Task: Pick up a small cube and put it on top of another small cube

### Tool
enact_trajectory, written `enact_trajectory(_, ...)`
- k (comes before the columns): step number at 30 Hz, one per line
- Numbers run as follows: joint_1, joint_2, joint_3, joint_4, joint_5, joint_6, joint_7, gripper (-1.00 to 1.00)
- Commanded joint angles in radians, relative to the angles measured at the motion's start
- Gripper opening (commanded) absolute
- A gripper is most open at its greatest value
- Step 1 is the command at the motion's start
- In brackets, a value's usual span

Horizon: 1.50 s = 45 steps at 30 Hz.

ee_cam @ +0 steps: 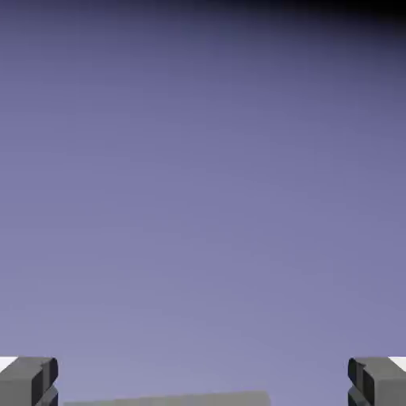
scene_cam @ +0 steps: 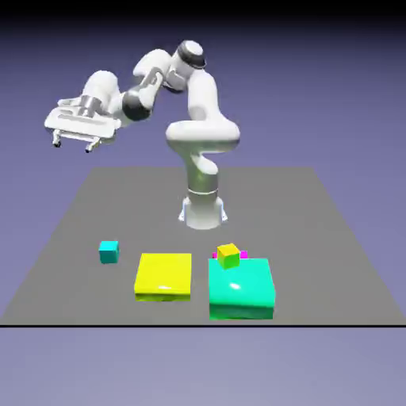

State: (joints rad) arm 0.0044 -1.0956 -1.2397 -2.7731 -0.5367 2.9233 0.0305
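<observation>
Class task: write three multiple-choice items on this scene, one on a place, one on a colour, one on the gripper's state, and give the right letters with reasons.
1. Where is the small teal cube?
A. On the flat yellow block
B. On the table, at the exterior view's left of the flat yellow block
C. Between the fingertips

2. What colour is the large block nearest the exterior view's right?
A. Teal-green
B. Red
C. White

3. How does the gripper stand?
A. Shut on a cube
B. Shut and empty
C. Open and empty

Key:
1 B: the small teal cube sits on the table, apart from the flat yellow block.
2 A: the large block shows a teal-green top.
3 C: the gripper has its fingertips wide apart, with only backdrop and a strip of grey between them.
</observation>
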Motion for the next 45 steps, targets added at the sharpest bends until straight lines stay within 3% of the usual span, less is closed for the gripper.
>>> enact_trajectory(1,0.0,-0.015,-0.036,0.001,-0.016,-0.003,-0.021,0.0)
enact_trajectory(31,-0.007,-0.459,-1.082,0.032,-0.468,-0.099,-0.62,0.0)
enact_trajectory(38,0.242,-0.518,-1.163,0.141,-0.546,0.092,-0.557,0.0)
enact_trajectory(39,0.242,-0.518,-1.163,0.141,-0.546,0.092,-0.557,-1.0)
enact_trajectory(45,0.061,-0.475,-1.104,0.062,-0.489,-0.047,-0.603,-1.0)
